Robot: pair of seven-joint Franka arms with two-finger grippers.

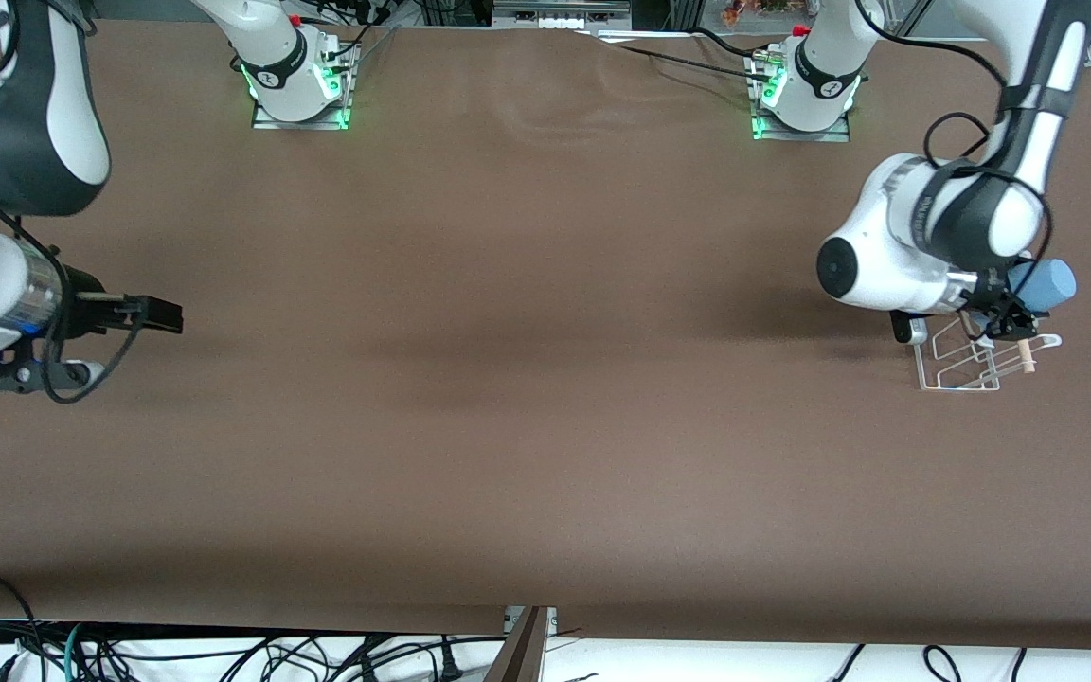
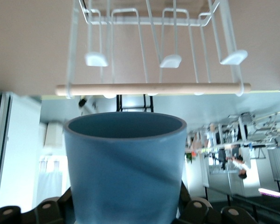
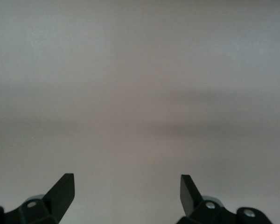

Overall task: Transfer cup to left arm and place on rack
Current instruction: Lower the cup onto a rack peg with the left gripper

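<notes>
Light-blue cup (image 1: 1044, 282) is clamped in the left hand (image 1: 1008, 313), held upside down over the rack (image 1: 976, 360), at the left arm's end of the bench (image 1: 527, 379). Left wrist view: cup (image 2: 126, 168) fills the lower frame, open mouth facing the rack (image 2: 154, 56), rim close to the wooden dowel (image 2: 151, 88) but not touching. White-tipped pegs (image 2: 171, 60) sit past the dowel, wire loops upright. Can't tell from the front view whether cup touches any wire; hand and wrist cover that spot.

Right hand (image 1: 162, 314) moves over bare bench at the right arm's end, well apart from cup and rack. Right wrist view: fingers (image 3: 61, 189) spread wide, nothing between them, only brown bench surface (image 3: 140, 93) ahead.

Rack stands flat on bench, dowel on the side toward the bench's end.
</notes>
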